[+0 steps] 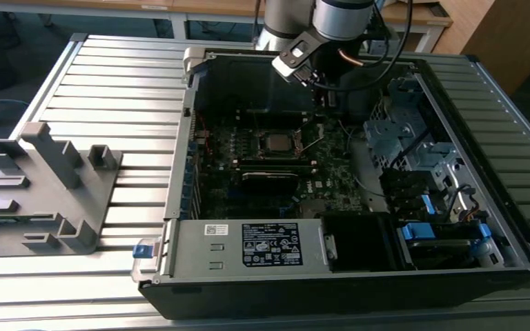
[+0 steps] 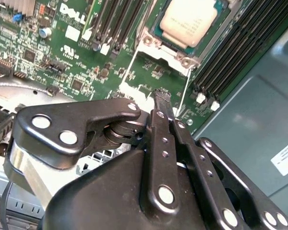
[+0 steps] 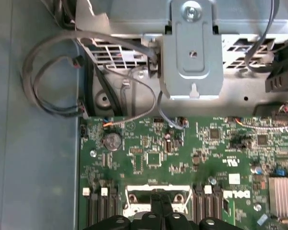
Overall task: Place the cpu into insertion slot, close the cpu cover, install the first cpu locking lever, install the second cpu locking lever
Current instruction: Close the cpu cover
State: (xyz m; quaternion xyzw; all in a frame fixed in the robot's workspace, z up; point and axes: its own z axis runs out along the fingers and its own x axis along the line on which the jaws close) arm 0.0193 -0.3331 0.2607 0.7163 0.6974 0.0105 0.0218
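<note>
The cpu sits flat in the insertion slot, with its pale metal top facing up. You can't tell for sure if the cpu cover is all the way down. Two thin bars run out from the socket toward the gripper, one on each side. They are joined to the cover's hinge. Your gripper is close over the green motherboard, near the socket and between the two bars. You can't tell if it touches the board. Its fingers are pressed together, and nothing shows between them. In the second wrist view the chip lies straight ahead of the fingertips, past the cover's hinge, so the fingers point at it. In the exterior view the chip lies toward the exterior view's left of the gripper and nearer the back of the computer case. The bars run the same way the fingers point. You have just one arm, so it is the near one.
</note>
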